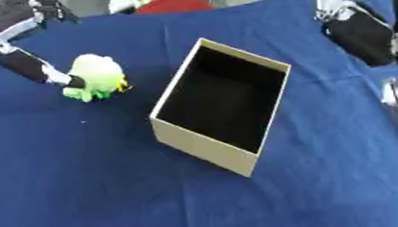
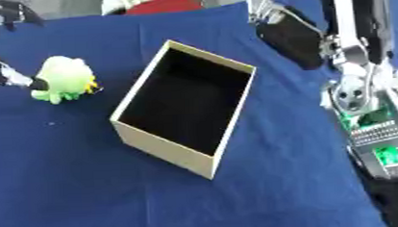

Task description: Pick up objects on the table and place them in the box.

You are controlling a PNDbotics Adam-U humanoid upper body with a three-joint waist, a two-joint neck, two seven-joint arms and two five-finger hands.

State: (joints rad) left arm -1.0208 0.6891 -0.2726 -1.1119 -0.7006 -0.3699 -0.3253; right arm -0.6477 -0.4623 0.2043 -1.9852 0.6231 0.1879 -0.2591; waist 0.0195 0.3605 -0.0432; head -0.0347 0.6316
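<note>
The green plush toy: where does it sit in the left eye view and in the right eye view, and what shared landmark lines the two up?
Left eye view: the green plush toy lies at upper left on the blue cloth, left of the box, with a finger of the left hand at its left side.
Right eye view: same toy, closer to the left edge.
Shared landmark: the open cardboard box, empty, near the centre in both.
</note>
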